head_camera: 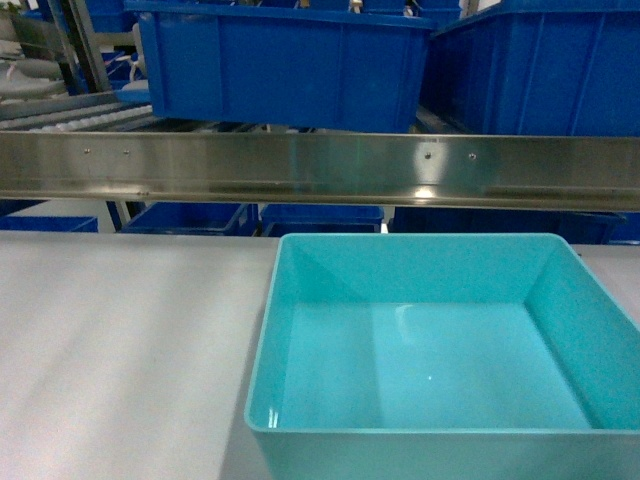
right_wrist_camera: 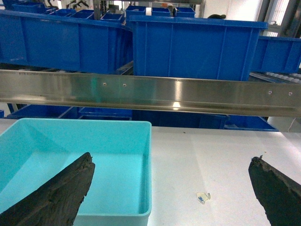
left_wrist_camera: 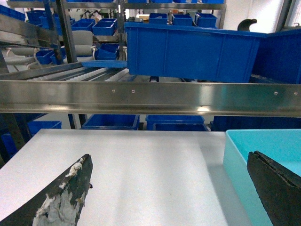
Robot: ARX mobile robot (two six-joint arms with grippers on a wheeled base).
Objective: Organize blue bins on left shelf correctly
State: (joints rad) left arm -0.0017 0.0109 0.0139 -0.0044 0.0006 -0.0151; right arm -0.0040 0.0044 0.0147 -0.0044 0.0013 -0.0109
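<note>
one turquoise bin (head_camera: 440, 350) sits on the pale grey table (head_camera: 120, 350), right of centre in the head view, its near wall and right corner cut off by the picture's edge. it is shallow, smooth-walled and tapered, with a thin rim, a glossy floor and nothing inside. neither arm appears in the head view; only the wrist views show them, and only the dark, worn fingertips at that. the left gripper (left_wrist_camera: 169, 193) has its fingers spread wide, one over bare table, the other over the bin's left rim; whitish residue cakes the left finger (left_wrist_camera: 59, 202). the right gripper (right_wrist_camera: 171, 188) is likewise spread wide, one finger over the bin's interior, the other over bare table. whether any finger touches the bin cannot be told. the right wrist view alone shows a small clear scrap (right_wrist_camera: 203, 197) lying on the table right of the bin. behind the bin a broad steel rail (head_camera: 320, 170) runs across every view, with royal-blue crates (head_camera: 280, 65) standing above it and more, partly hidden, below. the left wrist view adds roller tracks (left_wrist_camera: 89, 74) and distant shelving stacked with small blue bins, too far off to count
</note>
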